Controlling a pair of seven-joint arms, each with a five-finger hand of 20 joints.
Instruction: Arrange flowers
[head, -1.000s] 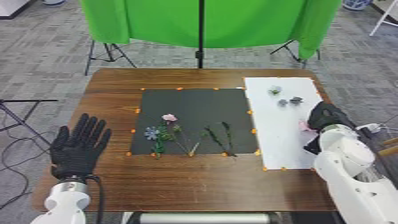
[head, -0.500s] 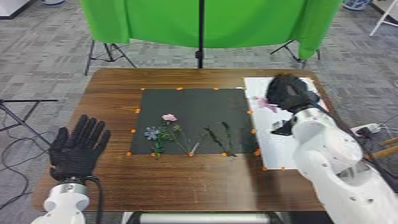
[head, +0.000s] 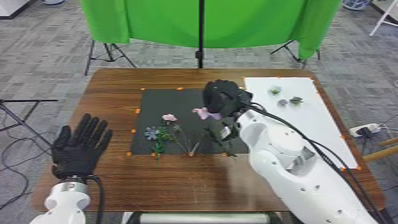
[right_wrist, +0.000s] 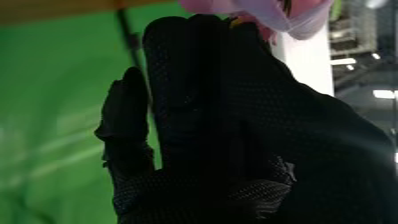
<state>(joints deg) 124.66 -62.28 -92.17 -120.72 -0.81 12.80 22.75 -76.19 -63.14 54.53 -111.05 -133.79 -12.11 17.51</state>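
Flower (head: 206, 114) with pink petals is pinched by the black-gloved right hand (head: 224, 97) over the dark square mat (head: 173, 103), probably for placing there.

A lilac-pink flower (head: 208, 114) is pinched at the right hand's (head: 224, 97) fingertips, over the black mat (head: 173, 102) toward its right edge. Near the mat's left edge lies a blue flower (head: 151, 133), beside a pale pink one (head: 169, 117); thin green stems (head: 188, 145) spread toward its near edge. Small pale (head: 275, 90) and grey-blue blooms (head: 295, 100) lie toward the white sheet's (head: 299, 86) far edge.
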